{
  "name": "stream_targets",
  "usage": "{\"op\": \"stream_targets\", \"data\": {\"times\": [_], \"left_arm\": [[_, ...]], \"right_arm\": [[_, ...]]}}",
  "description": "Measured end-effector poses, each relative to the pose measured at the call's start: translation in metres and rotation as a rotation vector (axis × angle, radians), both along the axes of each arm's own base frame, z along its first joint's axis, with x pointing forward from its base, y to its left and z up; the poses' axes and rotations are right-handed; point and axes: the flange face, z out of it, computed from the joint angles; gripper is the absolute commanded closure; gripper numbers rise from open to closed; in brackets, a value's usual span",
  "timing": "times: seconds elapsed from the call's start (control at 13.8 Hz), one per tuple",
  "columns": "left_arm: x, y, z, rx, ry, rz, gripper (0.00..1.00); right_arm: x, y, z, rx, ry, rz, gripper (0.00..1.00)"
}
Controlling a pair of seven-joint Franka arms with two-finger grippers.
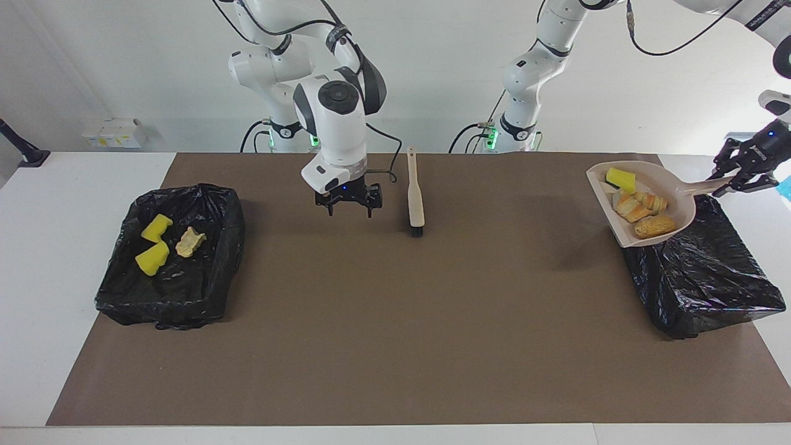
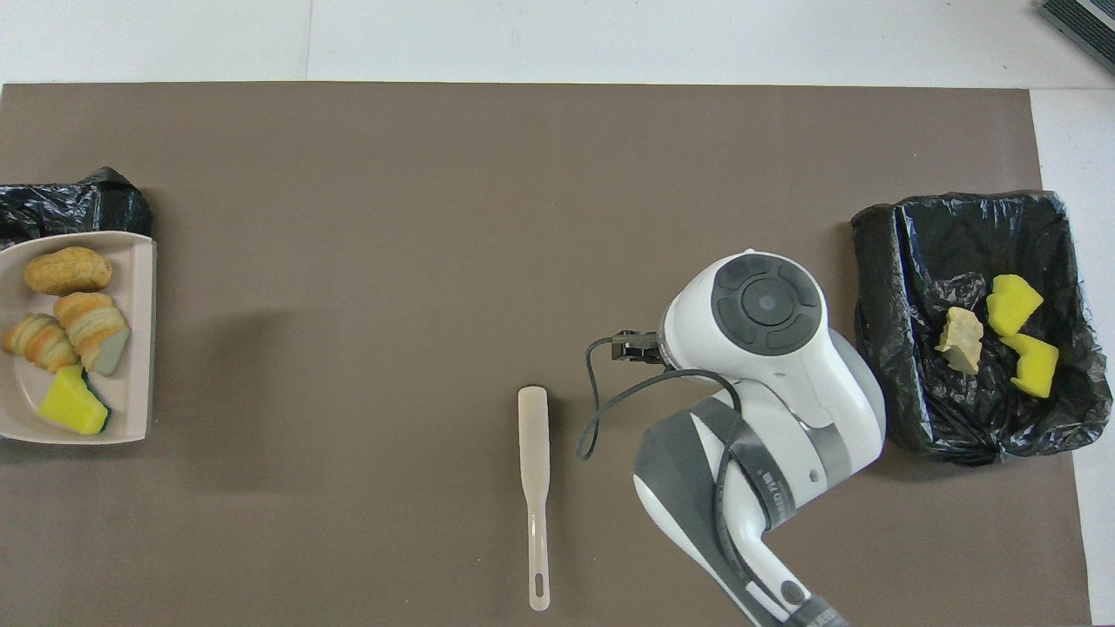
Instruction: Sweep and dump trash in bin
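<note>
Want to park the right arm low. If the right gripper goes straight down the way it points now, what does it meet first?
Probably bare brown mat. The right gripper hangs open, pointing down, beside the brush, which lies flat nearby toward the left arm's end. Depth is uncertain, but nothing shows under it.

Brand lettering legible on the right arm.

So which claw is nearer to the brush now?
The right claw: it hangs open just beside the brush, toward the right arm's end. The left claw holds the dustpan up over the bin.
</note>
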Motion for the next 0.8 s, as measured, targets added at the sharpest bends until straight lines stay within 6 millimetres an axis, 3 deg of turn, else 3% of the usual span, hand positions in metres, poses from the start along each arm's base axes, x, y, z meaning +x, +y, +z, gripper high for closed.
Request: {"op": "stream_targets", "data": {"times": [0.44,0.58,0.8], "left_arm": [[0.022,0.048,0.022,0.111,-0.047,0.026,1.00],[0.025,0.059,0.029,0.200,-0.062,0.030,1.00],[0.031,0.070,0.039,0.391,-0.062,0.004,1.00]], "right_arm": [[0.030,-0.046,0.040,0.006,-0.037,-0.068,0.00],[0.041,-0.079,0.068,0.000,-0.046,-0.074,0.00],[0.048,-0.157,0.119,-0.016,-0.065,-0.100,0.00]]}}
